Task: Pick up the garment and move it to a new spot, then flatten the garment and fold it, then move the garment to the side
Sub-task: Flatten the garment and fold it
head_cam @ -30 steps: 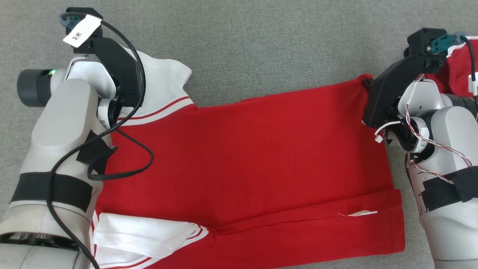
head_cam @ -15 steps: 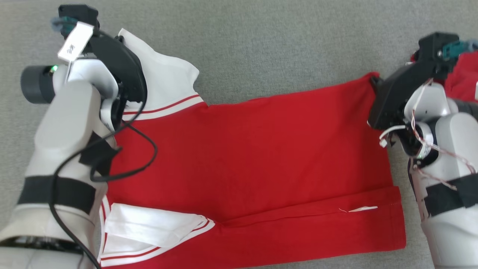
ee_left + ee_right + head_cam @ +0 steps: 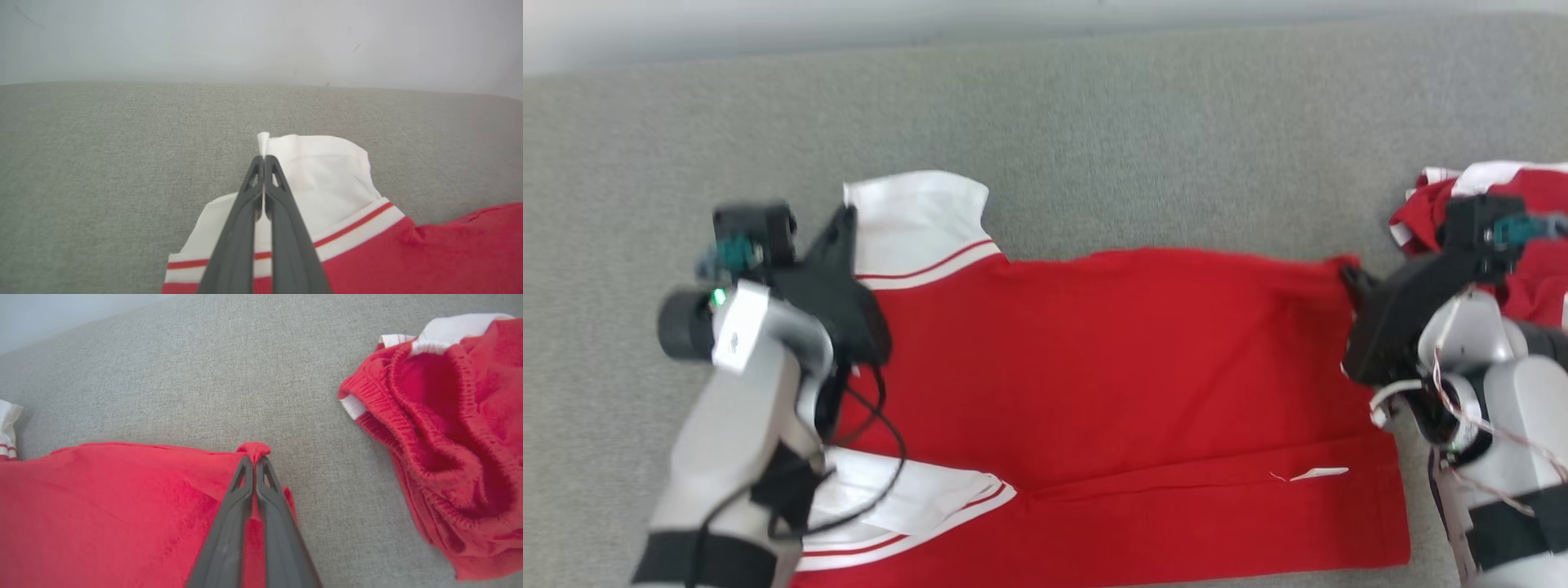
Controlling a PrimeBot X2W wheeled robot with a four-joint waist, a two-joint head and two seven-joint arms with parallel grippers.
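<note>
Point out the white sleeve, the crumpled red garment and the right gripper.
white sleeve [image 3: 322,171]: left wrist view, plain white cloth.
crumpled red garment [image 3: 441,396]: right wrist view, inner red cloth.
right gripper [image 3: 254,460]: right wrist view, between its closed fingertips.

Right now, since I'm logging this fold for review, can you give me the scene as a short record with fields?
surface: grey fabric surface
garment: red shirt, spread flat, a strip along its near edge folded over
left gripper: shut on the far corner of the white sleeve
right gripper: shut on the shirt's far hem corner
other item: crumpled red garment with an elastic band, lying apart from the shirt
</note>
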